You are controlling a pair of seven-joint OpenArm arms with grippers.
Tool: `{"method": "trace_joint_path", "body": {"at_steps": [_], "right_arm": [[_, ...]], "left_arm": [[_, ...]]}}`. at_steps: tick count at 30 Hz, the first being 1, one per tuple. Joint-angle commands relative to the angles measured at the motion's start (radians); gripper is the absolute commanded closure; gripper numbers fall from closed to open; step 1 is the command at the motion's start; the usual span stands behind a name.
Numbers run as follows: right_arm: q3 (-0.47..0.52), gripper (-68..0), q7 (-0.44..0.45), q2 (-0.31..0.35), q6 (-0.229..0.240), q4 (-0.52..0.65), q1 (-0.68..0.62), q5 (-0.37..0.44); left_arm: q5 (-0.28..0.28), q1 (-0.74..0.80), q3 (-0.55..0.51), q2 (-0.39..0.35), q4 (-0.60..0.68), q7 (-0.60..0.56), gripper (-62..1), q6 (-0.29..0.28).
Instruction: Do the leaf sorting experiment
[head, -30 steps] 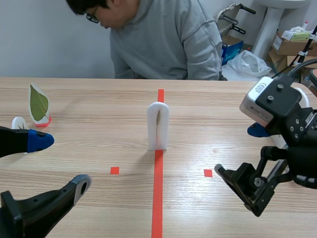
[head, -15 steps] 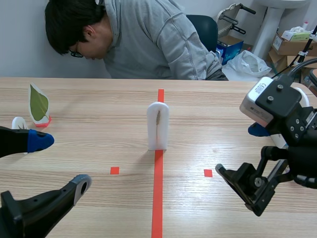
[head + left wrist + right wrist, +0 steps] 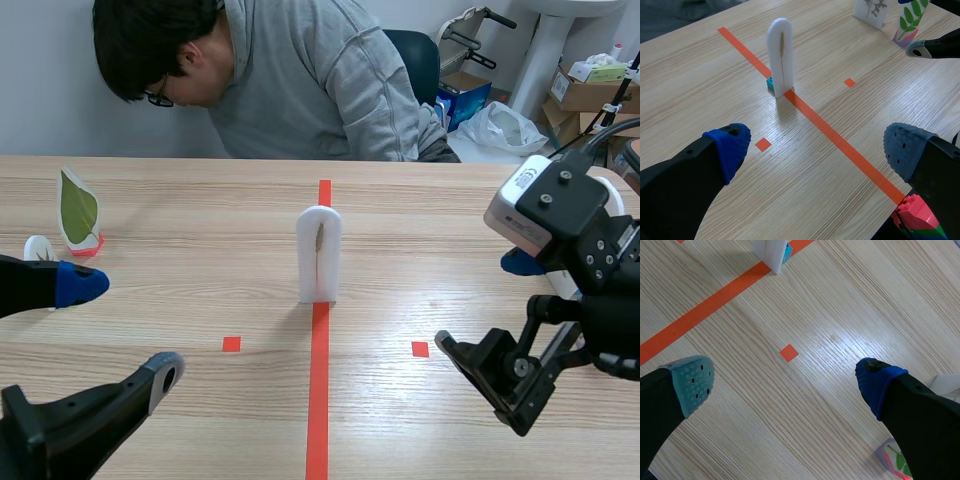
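Left edge of tabletop, toward the far side: leaf card (image 3: 78, 212), upright, with one pointed olive-green leaf on a white leaf-shaped backing, set in a red base. Just beside it is a small white piece (image 3: 38, 247), partly hidden behind the left arm.

Left gripper (image 3: 120, 330) is over the near left corner. Its fingers are spread wide with nothing between them, and one blue pad shows.

Mid-tabletop: white arch stand (image 3: 318, 253), upright on the orange-red tape line, with a thin brown plant stem down its face. There is a thin brown head on the stem. A small teal block (image 3: 770, 83) touches its foot.

Right gripper (image 3: 490, 310) is near the right edge, its fingers spread apart and holding nothing.

Right edge, from the left wrist view: a white card with a brown branching print (image 3: 871, 10), cut off, and beside it a card with green leaflets (image 3: 910, 20).

The surface is pale wood grain.

A person in a grey sweatshirt (image 3: 300, 80) leans at the far edge. Behind them are cardboard boxes (image 3: 590, 85) and a white plastic bag (image 3: 500, 128).

Under the left gripper is a red brick (image 3: 917, 220), mostly cut off.
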Motion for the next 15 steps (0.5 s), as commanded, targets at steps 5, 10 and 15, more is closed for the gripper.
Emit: {"method": "trace_joint_path", "body": {"at_steps": [5, 10, 15], "right_arm": [[0.014, -57.8, 0.011, 0.002, -0.003, 0.014, 0.009, -0.001], [0.014, -57.8, 0.011, 0.002, -0.003, 0.014, 0.009, -0.005], [0.014, -57.8, 0.011, 0.002, -0.003, 0.014, 0.009, -0.031]], "left_arm": [[0.027, -0.070, 0.009, 0.007, -0.002, 0.090, -56.6, -0.003], [0.071, -0.223, 0.024, -0.008, -0.107, 0.089, -56.6, -0.042], [0.074, -0.446, 0.126, -0.064, -0.315, 0.074, -56.6, -0.063]]}}
